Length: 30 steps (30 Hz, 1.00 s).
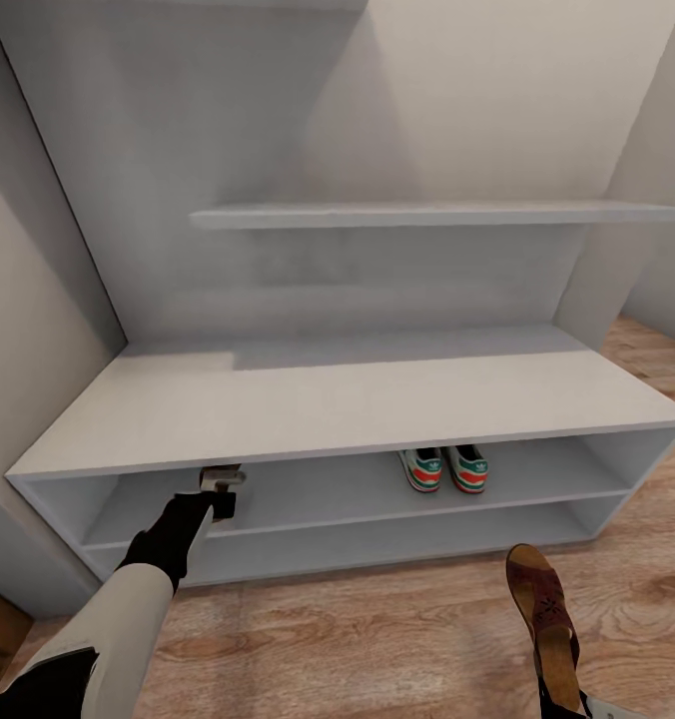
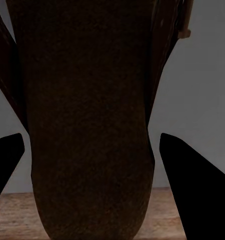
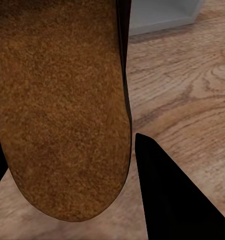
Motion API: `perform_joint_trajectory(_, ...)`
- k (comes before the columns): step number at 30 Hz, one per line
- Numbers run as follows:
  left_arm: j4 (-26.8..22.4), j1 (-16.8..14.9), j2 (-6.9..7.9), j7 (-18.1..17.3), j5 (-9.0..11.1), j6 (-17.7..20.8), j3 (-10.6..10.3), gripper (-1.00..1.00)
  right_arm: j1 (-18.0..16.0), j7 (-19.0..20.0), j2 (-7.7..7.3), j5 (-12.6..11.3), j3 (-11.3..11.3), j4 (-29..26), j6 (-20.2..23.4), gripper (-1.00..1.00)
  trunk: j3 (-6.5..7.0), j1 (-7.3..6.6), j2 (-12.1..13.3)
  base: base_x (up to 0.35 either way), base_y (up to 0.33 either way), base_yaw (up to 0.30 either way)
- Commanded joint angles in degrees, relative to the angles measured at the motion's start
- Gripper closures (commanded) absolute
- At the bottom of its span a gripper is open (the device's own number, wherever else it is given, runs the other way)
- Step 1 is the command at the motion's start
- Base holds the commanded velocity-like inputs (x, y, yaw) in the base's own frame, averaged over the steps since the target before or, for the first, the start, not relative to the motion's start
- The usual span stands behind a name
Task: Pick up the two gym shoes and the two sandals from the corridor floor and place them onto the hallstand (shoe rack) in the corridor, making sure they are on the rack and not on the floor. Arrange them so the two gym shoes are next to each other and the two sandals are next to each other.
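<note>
Our left arm (image 1: 128,619) has a white forearm shell, a black wrist, and a pale grey gripper (image 1: 221,491). In our wrist views, the fingers (image 2: 192,190) are plain black wedges (image 3: 167,195).

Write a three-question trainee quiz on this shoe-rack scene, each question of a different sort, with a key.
1. True or false: the two white trainers with green stripes stand side by side on the upper shelf of the wide light-grey shoe rack.
2. Multiple choice: the left gripper is at a) the bench top, b) the upper shelf opening, c) the wood plank floor.
3. Fill in: the right gripper holds a dark brown leather ____.

Key: 1 true. 2 b; its wrist view shows a dark brown sandal between the fingers. 3 sandal, over the floor.
</note>
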Motion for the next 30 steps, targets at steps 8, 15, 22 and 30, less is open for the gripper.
perform_joint_trajectory(8,-0.06,-0.03,-0.08,-0.04,-0.07,0.23,0.31,1.0,-0.07,0.63,0.04,0.11,-0.44,-0.04,-0.18,1.0,-0.05,-0.01,-0.02,0.085,0.0,0.0)
perform_joint_trajectory(15,-0.08,0.04,0.0,-0.04,-0.04,0.15,0.24,1.0,-0.07,0.63,0.04,0.1,-0.44,-0.06,-0.18,1.0,-0.05,-0.01,-0.02,0.047,0.0,0.0)
perform_joint_trajectory(22,-0.07,0.05,0.06,-0.2,0.02,0.15,0.2,-1.0,-0.07,0.63,0.04,0.11,-0.44,-0.06,-0.18,1.0,-0.05,-0.01,-0.02,0.004,0.0,0.0)
perform_joint_trajectory(30,0.0,0.05,0.24,-0.16,-0.02,0.15,0.21,-1.0,-0.07,0.63,0.04,0.12,-0.44,-0.06,-0.18,1.0,-0.05,-0.01,-0.02,0.0,0.0,0.0)
